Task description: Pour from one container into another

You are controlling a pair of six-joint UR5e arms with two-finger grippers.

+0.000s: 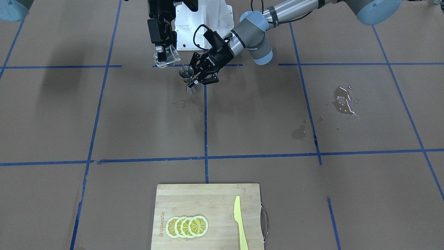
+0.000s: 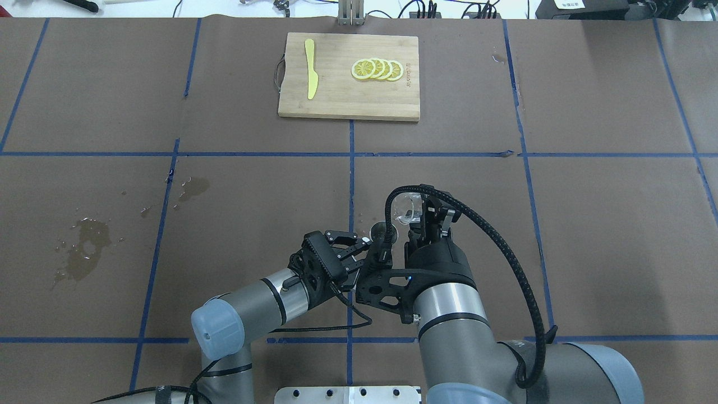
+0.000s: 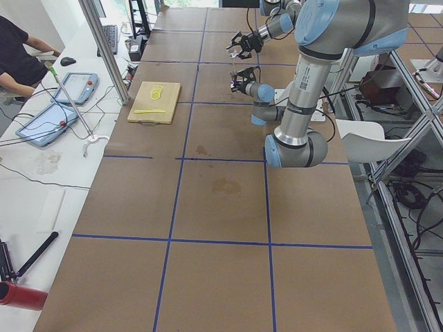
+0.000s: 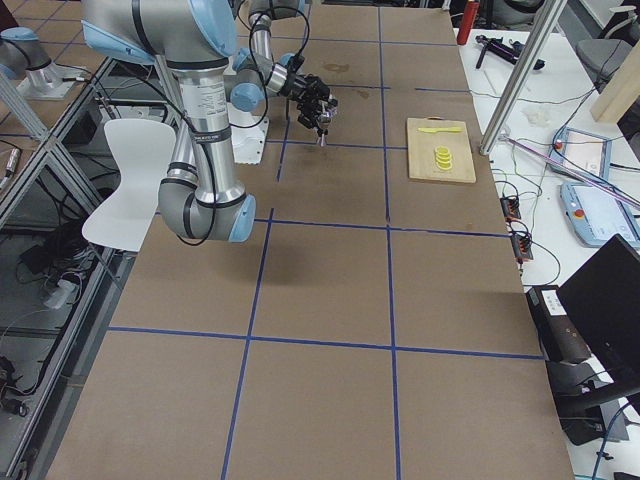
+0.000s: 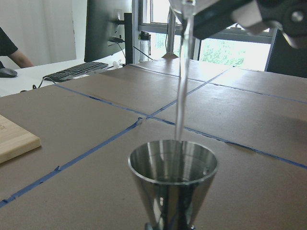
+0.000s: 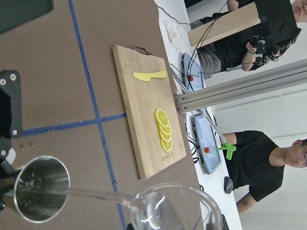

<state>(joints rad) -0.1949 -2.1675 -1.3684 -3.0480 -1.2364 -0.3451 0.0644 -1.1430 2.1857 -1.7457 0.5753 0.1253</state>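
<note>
The clear glass beaker (image 1: pixel 167 57) is tilted spout-down in the air, and my right gripper (image 1: pixel 160 55) is shut on it. A thin stream of water (image 5: pixel 182 72) falls from its spout into the top cup of the steel jigger (image 1: pixel 187 77). My left gripper (image 1: pixel 193 82) is shut on the jigger's narrow waist and keeps it upright just above the table. From overhead the beaker (image 2: pixel 406 207) sits just right of the jigger (image 2: pixel 382 229). The right wrist view looks down into the jigger (image 6: pixel 41 189) past the beaker's rim (image 6: pixel 172 208).
A wooden cutting board (image 1: pixel 194 198) with lemon slices (image 1: pixel 187 226) and a yellow knife (image 1: pixel 240 222) lies at the far edge from the robot. Wet patches (image 1: pixel 345 100) and drops (image 1: pixel 187 103) mark the brown paper. A white base plate (image 1: pixel 203 21) sits behind the grippers.
</note>
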